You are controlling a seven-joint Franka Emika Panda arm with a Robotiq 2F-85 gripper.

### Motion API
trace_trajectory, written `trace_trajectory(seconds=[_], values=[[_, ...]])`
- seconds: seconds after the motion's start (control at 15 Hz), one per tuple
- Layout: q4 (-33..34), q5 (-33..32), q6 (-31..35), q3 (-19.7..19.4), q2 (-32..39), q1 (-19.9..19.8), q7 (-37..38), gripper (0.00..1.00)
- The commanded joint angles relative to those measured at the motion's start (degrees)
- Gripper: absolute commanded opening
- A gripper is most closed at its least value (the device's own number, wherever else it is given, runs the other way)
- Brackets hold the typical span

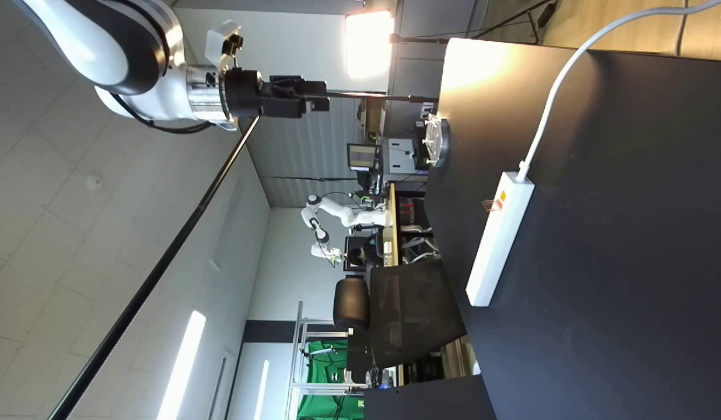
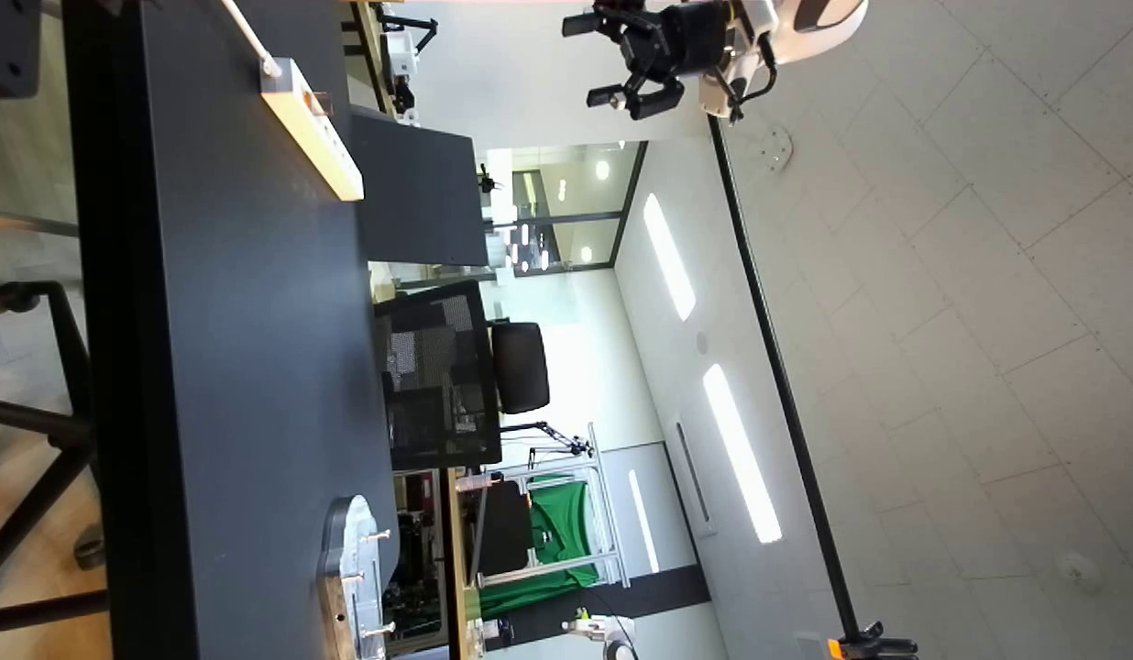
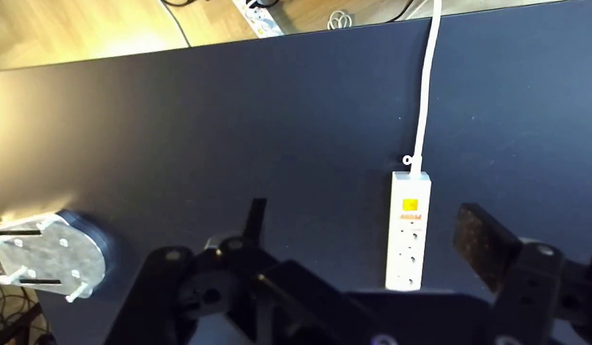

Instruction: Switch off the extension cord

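Observation:
The extension cord, a long white power strip, lies on the dark table in both exterior views [image 1: 500,239] [image 2: 314,137] and the wrist view [image 3: 406,249]. Its yellow switch [image 3: 410,204] is near the cable end, and a small reddish tab [image 1: 492,205] stands beside it. The white cable [image 3: 426,81] runs off the table edge. My gripper [image 1: 317,96] is open and empty, high above the table, apart from the strip; it also shows open in an exterior view [image 2: 592,60]. In the wrist view the strip appears between the spread fingers [image 3: 363,218], its lower end meeting the gripper body's outline.
Both exterior views are turned sideways. A clear plate with upright pegs [image 3: 61,254] lies on the table [image 1: 617,262], away from the strip; it also shows in both exterior views [image 1: 435,140] [image 2: 360,568]. A bright lamp [image 1: 369,44] stands behind the table. Another strip [image 3: 260,19] lies on the floor.

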Motion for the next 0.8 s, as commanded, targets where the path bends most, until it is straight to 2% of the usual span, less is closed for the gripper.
trace_trajectory(seconds=[0.0, 0.27, 0.67, 0.73], values=[[2.79, -1.34, 4.63, 2.43, 7.98, 1.66, 1.79, 0.74], [3.35, -1.79, 11.63, 4.38, 14.65, 2.48, 4.29, 0.45], [5.31, -4.77, 16.07, 5.24, 20.95, 3.23, 7.94, 0.05], [3.38, -2.49, 15.86, 4.54, 19.05, 3.36, 4.26, 0.01]])
